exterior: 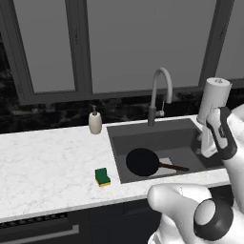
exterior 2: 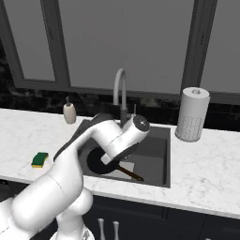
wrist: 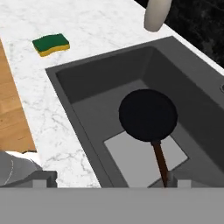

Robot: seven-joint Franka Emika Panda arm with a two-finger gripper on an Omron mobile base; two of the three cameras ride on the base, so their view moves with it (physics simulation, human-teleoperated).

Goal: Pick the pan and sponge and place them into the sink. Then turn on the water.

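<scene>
Now, from the left, the small round black frying pan lies in the big dark grey sink and the green and yellow sponge sits on the white marble counter, from the right the white arm covers the sink's left part, and from the hand the gripper spreads wide, holding nothing, above the pan's brown handle.

The sponge lies alone near the surface's front edge, open all around. In the sink, the pan covers the front left; the faucet overhangs the back edge.
</scene>
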